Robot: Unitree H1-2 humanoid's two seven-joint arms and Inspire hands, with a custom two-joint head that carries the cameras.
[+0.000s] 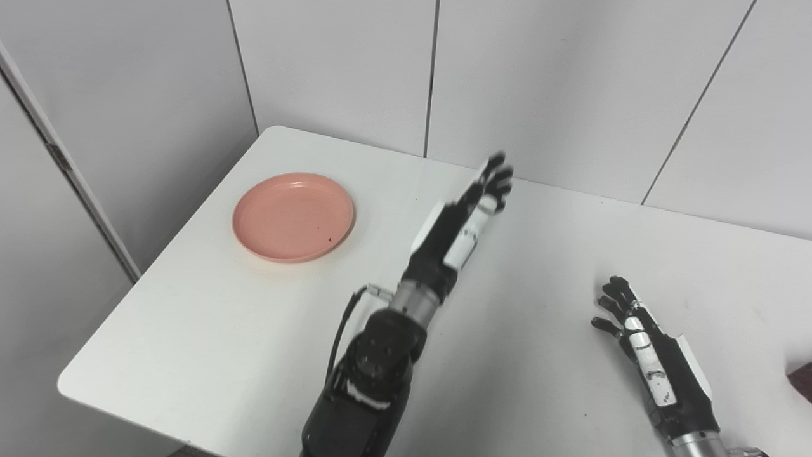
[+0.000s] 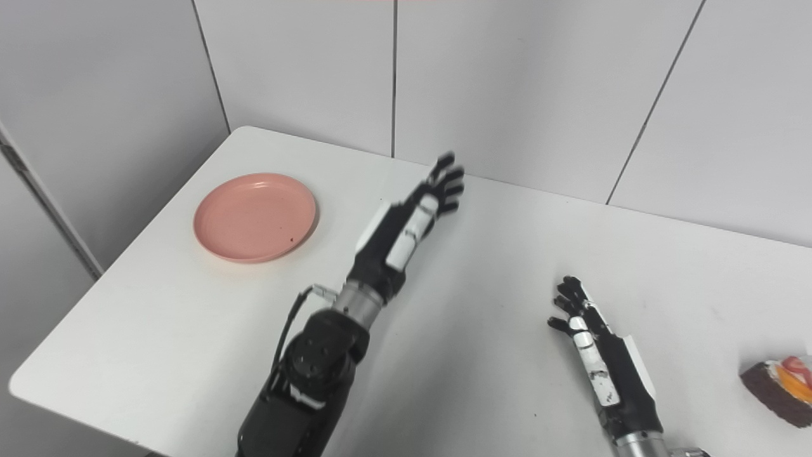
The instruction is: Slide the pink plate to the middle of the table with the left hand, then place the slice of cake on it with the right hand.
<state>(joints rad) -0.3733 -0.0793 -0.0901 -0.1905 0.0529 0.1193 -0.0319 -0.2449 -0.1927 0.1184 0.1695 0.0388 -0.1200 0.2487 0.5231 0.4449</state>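
Standing by the white table [image 1: 190,355]: pink plate [image 1: 293,217] sits near the far left corner, empty. Left hand [image 1: 466,212] raised over mid-table, fingers spread, holding nothing, well apart from the plate. Right hand [image 2: 593,346] low near the tabletop, fingers apart, empty. Slice of cake [image 2: 779,381] at far right edge. Risk: a push off-centre on the rim could spin or tip the plate, or drive it toward the table edge.
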